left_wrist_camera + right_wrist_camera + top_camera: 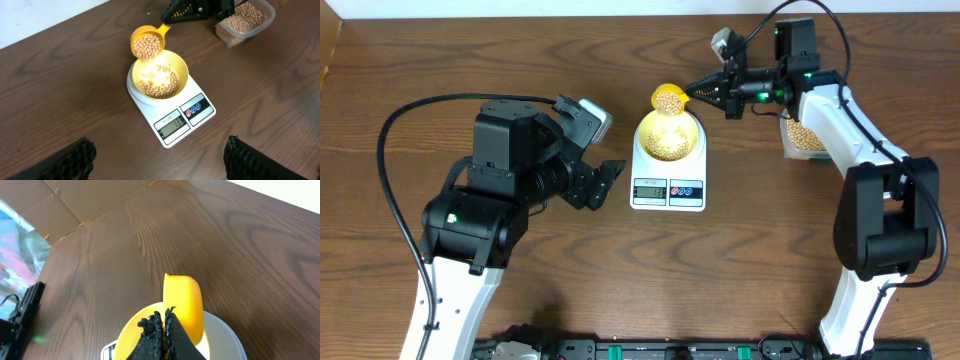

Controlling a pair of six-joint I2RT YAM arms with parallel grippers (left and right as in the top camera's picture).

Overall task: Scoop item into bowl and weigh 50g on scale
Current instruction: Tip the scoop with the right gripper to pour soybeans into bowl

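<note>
Overhead, your right gripper point(706, 92) clamps the scoop point(686, 95) (beans point(669, 100) spilling) above the bowl point(695, 140); left gripper point(604, 184) gapes near it.

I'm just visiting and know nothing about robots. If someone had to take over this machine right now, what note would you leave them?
Left gripper: open, empty, beside the scale.
Right gripper: shut on the handle of the scoop, which is tipped over the bowl.
Things: the bowl sits on the scale. There are beans in it, and more are falling from the scoop. The tub of beans is by the right arm.
Done: some beans are in the bowl.
Left: empty the scoop, check the display (too small to read here), then add beans until it shows 50 g.
</note>
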